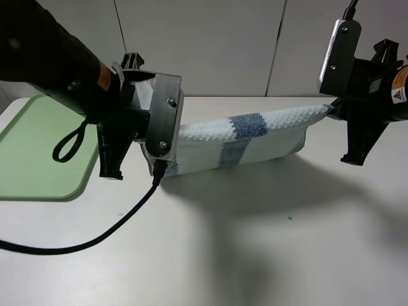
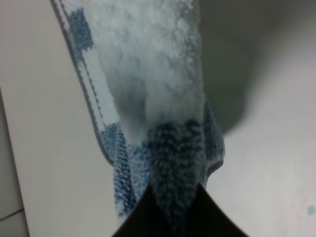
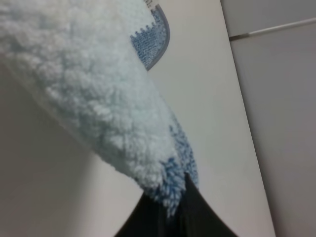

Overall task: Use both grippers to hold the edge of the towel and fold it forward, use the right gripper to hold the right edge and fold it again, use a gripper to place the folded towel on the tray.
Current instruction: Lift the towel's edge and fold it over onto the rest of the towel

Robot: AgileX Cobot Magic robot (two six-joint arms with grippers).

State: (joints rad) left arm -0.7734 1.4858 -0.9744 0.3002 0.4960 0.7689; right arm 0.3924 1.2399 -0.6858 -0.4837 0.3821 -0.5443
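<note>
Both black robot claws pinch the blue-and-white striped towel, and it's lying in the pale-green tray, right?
No. The left gripper and right gripper pinch the striped towel, but it hangs over the white table, beside the pale-green tray: see the high view.

a smooth off-white tabletop point(image 1: 255, 255) bears a tiny teal speck point(image 1: 290, 218) right of its middle, and behind it stands a pale grey panelled wall point(image 1: 210, 44) split by thin dark seams.
</note>
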